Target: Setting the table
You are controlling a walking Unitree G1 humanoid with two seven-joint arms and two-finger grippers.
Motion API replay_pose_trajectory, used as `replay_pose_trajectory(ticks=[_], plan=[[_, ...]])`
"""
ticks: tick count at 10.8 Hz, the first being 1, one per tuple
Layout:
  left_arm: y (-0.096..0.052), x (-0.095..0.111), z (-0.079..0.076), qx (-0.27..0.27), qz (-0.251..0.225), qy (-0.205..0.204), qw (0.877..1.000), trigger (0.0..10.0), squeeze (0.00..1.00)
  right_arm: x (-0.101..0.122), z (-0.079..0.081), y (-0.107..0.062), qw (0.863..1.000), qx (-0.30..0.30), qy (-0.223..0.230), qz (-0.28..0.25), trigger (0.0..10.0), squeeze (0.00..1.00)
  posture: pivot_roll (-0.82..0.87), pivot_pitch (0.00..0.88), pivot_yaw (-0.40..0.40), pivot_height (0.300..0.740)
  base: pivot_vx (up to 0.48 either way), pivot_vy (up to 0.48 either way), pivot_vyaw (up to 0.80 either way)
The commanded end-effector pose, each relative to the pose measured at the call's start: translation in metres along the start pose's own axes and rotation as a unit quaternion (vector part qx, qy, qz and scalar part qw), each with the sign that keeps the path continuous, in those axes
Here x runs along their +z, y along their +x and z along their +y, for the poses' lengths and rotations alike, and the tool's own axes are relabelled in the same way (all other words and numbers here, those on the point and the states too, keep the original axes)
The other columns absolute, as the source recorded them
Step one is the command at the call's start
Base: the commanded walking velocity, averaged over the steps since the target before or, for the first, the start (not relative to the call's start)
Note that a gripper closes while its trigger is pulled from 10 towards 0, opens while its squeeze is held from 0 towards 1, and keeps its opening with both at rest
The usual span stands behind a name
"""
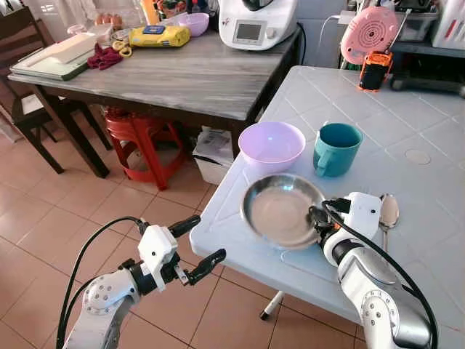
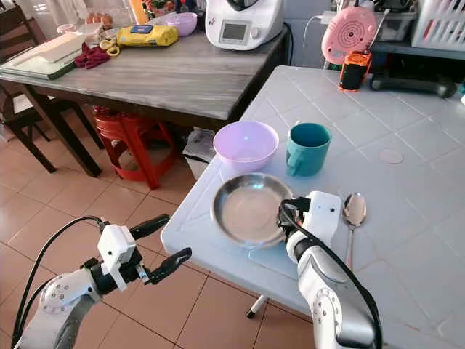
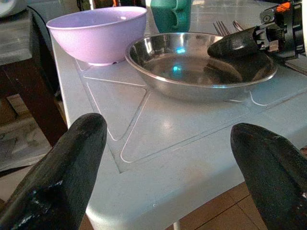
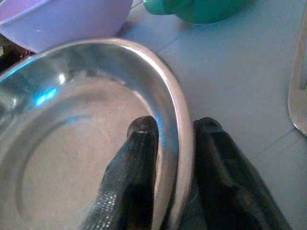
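Two grippers in view. Right gripper [image 4: 168, 143] clamped on the right rim of the steel plate [image 1: 280, 211], one finger inside the dish, the other outside against the white table [image 1: 407, 182]. Plate flat near the table's near-left corner. Just beyond it, a lilac bowl [image 1: 272, 144] at far left and a teal mug [image 1: 336, 148] to the right of the bowl, handle toward the plate; bowl and mug close but apart. Spoon [image 1: 388, 213] lying on the table just right of the right wrist, bowl end pointing far. Fork tines [image 3: 221, 28] visible past the plate's far rim in the left wrist view. Left gripper [image 1: 196, 247] held off the table's near-left edge, over the tiled floor [image 1: 43, 218], fingers spread wide, holding nothing, aimed at the plate. At far left, a wooden table [image 1: 189, 73] carrying a white kitchen appliance [image 1: 256, 22]; red stool [image 1: 142, 142] beneath it.
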State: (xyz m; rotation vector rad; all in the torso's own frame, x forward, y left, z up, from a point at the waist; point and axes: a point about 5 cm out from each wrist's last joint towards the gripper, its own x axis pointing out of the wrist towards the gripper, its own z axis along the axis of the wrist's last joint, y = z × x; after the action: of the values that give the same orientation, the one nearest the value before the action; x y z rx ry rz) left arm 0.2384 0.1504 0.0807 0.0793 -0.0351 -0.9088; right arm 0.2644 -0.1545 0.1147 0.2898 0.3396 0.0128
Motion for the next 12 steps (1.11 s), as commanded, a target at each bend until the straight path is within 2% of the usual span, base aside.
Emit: replay_pose_trajectory(ticks=[1,5,7,8,9,11,12], plan=[[-0.003,-0.001,0.003,-0.004,0.008,0.008,1.000,10.0,0.00,-0.018,0.008,0.003,0.998,0.023,0.016,0.048,0.0,0.00,-0.11,0.074,0.113,0.740,0.000,0.000,0.00],[-0.002,-0.004,0.002,-0.007,0.007,0.008,1.000,10.0,0.00,-0.021,0.010,0.003,0.998,0.030,0.024,0.056,0.0,0.00,-0.10,0.069,0.112,0.740,0.000,0.000,0.00],[-0.004,-0.004,0.006,0.010,0.003,0.013,1.000,10.0,0.00,-0.012,0.014,0.004,0.998,0.039,0.032,0.038,0.0,0.00,-0.10,0.062,0.110,0.740,0.000,0.000,0.00],[-0.004,-0.004,0.020,0.070,-0.001,0.010,0.997,10.0,0.00,-0.009,0.017,0.004,0.998,0.048,0.029,0.025,0.0,0.00,-0.10,0.060,0.111,0.740,0.000,0.000,0.00],[-0.004,0.000,0.047,0.182,-0.008,0.003,0.983,10.0,0.00,-0.009,0.021,0.002,0.998,0.063,0.014,0.016,0.0,0.00,-0.10,0.057,0.113,0.740,0.000,0.000,0.00],[-0.002,0.010,0.066,0.252,-0.033,-0.008,0.967,10.0,0.00,-0.010,0.022,0.000,0.998,0.067,-0.005,0.005,0.0,0.00,-0.10,0.057,0.111,0.740,0.000,0.000,0.00],[0.000,0.013,0.068,0.265,-0.040,-0.009,0.963,10.0,0.00,-0.009,0.023,0.000,0.997,0.069,-0.013,-0.004,0.0,0.00,-0.10,0.057,0.107,0.740,0.000,0.000,0.00]])
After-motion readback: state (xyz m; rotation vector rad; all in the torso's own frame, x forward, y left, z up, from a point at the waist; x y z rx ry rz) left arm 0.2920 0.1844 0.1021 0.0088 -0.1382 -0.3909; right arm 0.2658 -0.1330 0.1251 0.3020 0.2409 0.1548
